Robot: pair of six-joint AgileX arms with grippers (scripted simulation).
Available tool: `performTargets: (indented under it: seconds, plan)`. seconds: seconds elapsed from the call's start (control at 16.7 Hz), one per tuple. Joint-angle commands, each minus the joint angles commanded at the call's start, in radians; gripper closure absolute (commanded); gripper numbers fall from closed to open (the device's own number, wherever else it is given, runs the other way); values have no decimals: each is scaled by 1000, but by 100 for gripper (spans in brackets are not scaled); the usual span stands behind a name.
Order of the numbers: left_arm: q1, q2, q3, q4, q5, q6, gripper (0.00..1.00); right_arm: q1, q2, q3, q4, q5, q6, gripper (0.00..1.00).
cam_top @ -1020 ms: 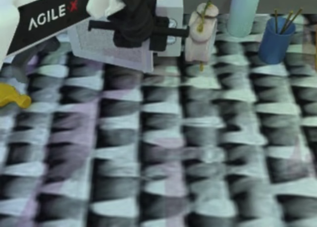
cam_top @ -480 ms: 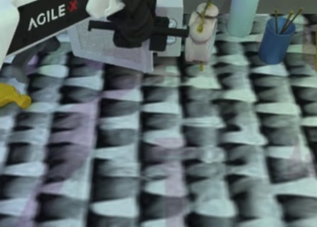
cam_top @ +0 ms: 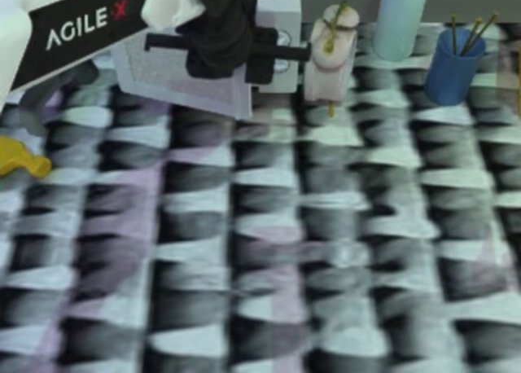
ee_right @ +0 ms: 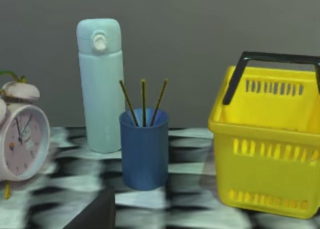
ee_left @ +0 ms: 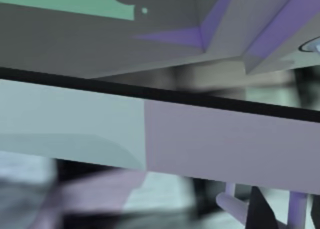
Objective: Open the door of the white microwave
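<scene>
Nothing moved since the earlier frames. Left pincer [cam_top: 224,51] sits over the white microwave [cam_top: 281,31] at tabletop [cam_top: 326,251] rear-left; door [cam_top: 183,84] swung ajar, alarm clock [cam_top: 330,51] just right. Pincer state: cannot tell. Right arm unseen.

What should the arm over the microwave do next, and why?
Probably keep drawing the door outward. The left gripper sits against the front of the white microwave, and the door's free edge already stands out from the body, tilted toward the table's near side, so it looks only partly open.
</scene>
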Motion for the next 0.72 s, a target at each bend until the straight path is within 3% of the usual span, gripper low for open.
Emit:
performTargets:
  seconds: [0.42,0.72]
  plan:
    - [30,-85,-132,58,47,110,100,0,0,0,0,0,0,0]
    - [32,-90,-138,62,50,115,100,0,0,0,0,0,0,0]
